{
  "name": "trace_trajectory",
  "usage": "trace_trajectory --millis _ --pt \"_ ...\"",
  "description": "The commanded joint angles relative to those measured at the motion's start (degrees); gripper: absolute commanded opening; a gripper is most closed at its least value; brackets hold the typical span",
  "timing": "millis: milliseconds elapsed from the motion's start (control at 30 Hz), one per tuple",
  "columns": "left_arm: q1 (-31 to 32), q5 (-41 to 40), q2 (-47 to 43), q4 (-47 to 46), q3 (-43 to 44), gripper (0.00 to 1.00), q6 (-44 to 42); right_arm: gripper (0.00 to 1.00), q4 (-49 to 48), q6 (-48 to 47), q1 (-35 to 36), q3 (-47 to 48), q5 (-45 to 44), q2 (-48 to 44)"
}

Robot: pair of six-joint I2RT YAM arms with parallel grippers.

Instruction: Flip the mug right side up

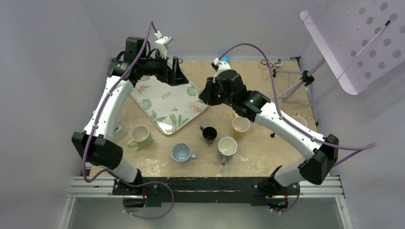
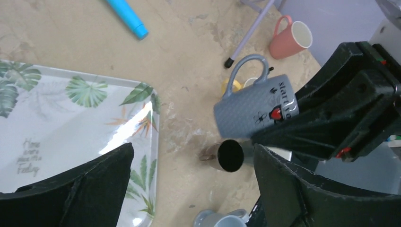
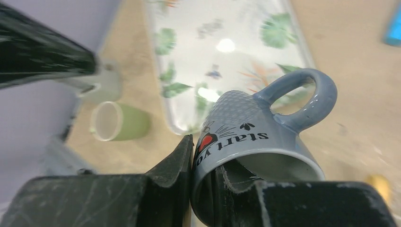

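Thin rim pinch on grey mug, aloft and tilted, centre of the right wrist frame.
Could swivel or slip from so narrow a hold, by the look of it, and drop toward the black cup on the table. Right gripper clenched on the mug wall, one finger inside the mouth, one outside. Left gripper spread wide, grasping nothing, upper left of the overhead frame, apart from the mug.
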State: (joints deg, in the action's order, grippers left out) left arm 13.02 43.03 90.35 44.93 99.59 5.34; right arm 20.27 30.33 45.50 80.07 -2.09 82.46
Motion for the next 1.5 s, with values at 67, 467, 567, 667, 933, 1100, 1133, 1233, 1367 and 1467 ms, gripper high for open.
trace_trajectory --millis 67,467,567,667,933,1100,1133,1233,1367,1467 --pt "-0.3 -9.2 0.3 6.9 0.8 1.0 -8.4 0.0 24.3 -0.1 -0.3 5.6 -20.3 -4.1" --pt "-0.8 -23.6 -4.5 7.4 -10.4 1.0 -15.4 0.0 44.1 17.8 -3.0 -13.3 -18.8 -20.5" --pt "-0.8 -23.6 -5.5 7.2 -11.2 1.0 -15.5 0.0 37.7 19.1 -4.9 -21.8 -15.3 -24.0" --pt "-0.9 -23.7 -6.8 7.4 -12.1 1.0 -15.8 0.0 31.0 19.8 -8.1 -30.1 -12.0 -26.5" --pt "-1.1 -24.2 -10.2 7.5 -14.9 1.0 -16.8 0.0 19.1 18.4 -14.2 -41.4 -8.8 -24.4" --pt "-1.3 -24.4 -12.2 7.0 -16.8 1.0 -17.5 0.07 16.6 15.7 -15.3 -41.6 -7.0 -20.8" --pt "-1.3 -24.5 -12.5 6.9 -17.1 1.0 -17.6 0.13 17.2 15.3 -15.3 -41.1 -7.2 -20.3" --pt "-1.3 -24.6 -13.0 6.8 -17.9 1.0 -17.8 0.22 17.9 14.7 -15.4 -39.9 -7.5 -20.4" --pt "-1.4 -24.5 -13.5 6.7 -18.7 1.0 -17.9 0.42 20.6 14.5 -15.5 -36.9 -8.6 -21.8" --pt "-1.4 -24.2 -13.9 6.7 -18.7 1.0 -17.9 0.55 23.4 14.0 -15.5 -34.2 -10.1 -23.1"
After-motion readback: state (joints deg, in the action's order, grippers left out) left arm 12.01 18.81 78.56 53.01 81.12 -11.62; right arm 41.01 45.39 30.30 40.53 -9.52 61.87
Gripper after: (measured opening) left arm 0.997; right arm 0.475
